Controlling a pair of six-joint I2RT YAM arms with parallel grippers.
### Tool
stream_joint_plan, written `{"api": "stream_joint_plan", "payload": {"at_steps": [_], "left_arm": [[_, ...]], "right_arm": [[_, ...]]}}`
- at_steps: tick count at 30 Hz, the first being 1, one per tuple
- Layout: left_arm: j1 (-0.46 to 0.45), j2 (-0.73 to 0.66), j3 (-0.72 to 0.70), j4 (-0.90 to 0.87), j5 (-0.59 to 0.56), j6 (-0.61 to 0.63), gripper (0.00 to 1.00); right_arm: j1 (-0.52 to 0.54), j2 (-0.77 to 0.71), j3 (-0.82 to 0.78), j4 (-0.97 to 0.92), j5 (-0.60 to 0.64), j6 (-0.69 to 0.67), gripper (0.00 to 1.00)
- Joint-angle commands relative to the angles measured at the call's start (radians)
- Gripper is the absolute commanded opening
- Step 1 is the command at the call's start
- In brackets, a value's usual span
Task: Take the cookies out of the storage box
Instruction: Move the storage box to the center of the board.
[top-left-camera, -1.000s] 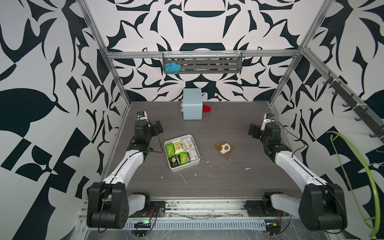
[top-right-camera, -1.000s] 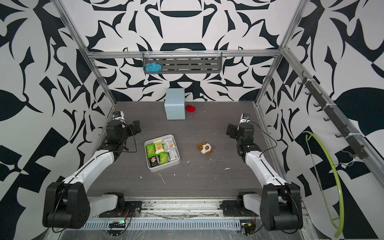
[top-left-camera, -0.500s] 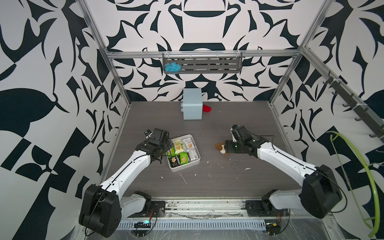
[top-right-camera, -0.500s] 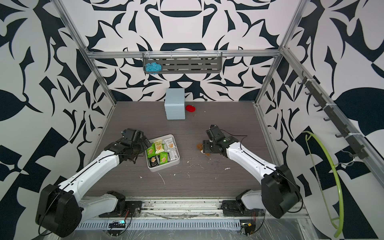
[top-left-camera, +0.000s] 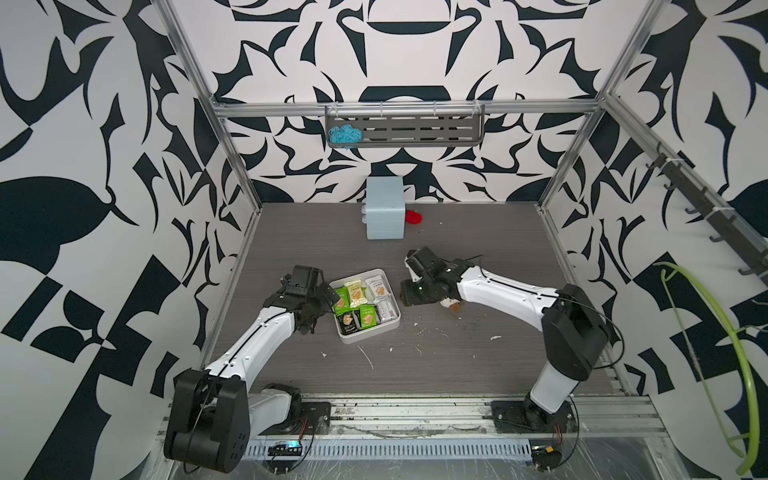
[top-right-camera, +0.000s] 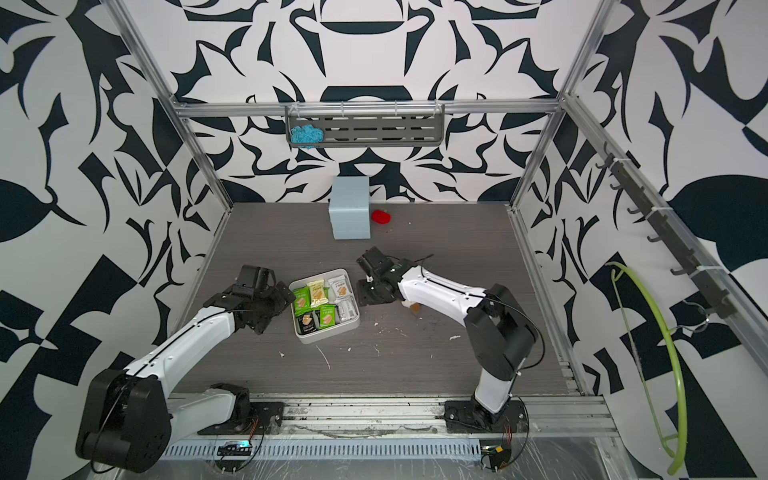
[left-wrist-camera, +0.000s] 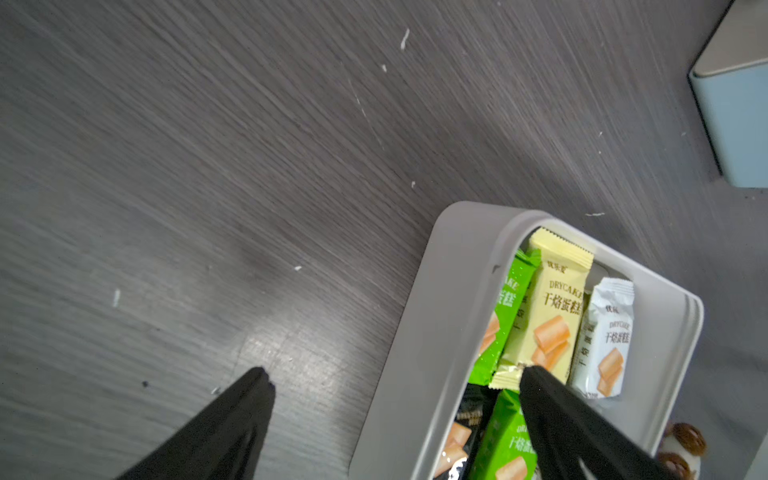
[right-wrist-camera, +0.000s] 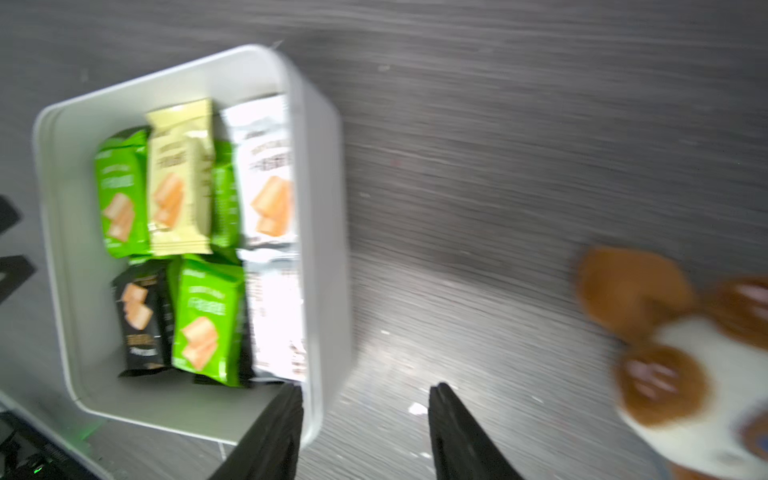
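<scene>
White storage box (top-left-camera: 372, 333), one; cookies (top-left-camera: 358, 294) showing, at least seven.

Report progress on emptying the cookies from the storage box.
Done: nothing yet; no packet lies on the table in both top views. In hand: nothing is held. The left gripper stands open astride a wall of the storage box, one jaw over the cream-yellow packet; the right gripper, jaws apart, is at the opposite wall. Left: all the cookies, which lie in the box.
</scene>
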Motion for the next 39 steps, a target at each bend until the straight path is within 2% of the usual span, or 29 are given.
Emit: {"api": "stream_joint_plan", "payload": {"at_steps": [1, 7, 12, 14, 17, 23, 29, 39], "left_arm": [[0.004, -0.027, -0.006, 0.055, 0.037, 0.002, 0.99], [0.048, -0.113, -0.034, 0.007, 0.034, 0.025, 0.99], [0.098, -0.222, -0.067, -0.047, 0.038, 0.039, 0.99], [0.105, -0.264, -0.079, -0.064, 0.03, 0.042, 0.99], [0.107, -0.306, -0.089, -0.089, 0.019, 0.047, 0.99], [0.107, -0.316, -0.078, -0.117, 0.02, 0.053, 0.99], [0.106, -0.294, -0.054, -0.113, 0.032, 0.043, 0.99], [0.104, -0.194, -0.01, -0.07, 0.133, 0.046, 0.99]], "right_arm": [[0.021, 0.049, 0.086, -0.004, -0.014, 0.025, 0.51], [0.032, 0.171, 0.236, -0.085, 0.055, 0.007, 0.37], [0.039, 0.238, 0.331, -0.191, 0.155, -0.004, 0.3], [0.039, 0.245, 0.334, -0.193, 0.171, -0.005, 0.27], [0.041, 0.258, 0.343, -0.191, 0.17, -0.003, 0.17], [0.041, 0.263, 0.344, -0.182, 0.16, 0.012, 0.01], [0.041, 0.203, 0.301, -0.236, 0.258, 0.01, 0.0], [0.023, 0.03, 0.101, -0.291, 0.402, 0.003, 0.0]]}}
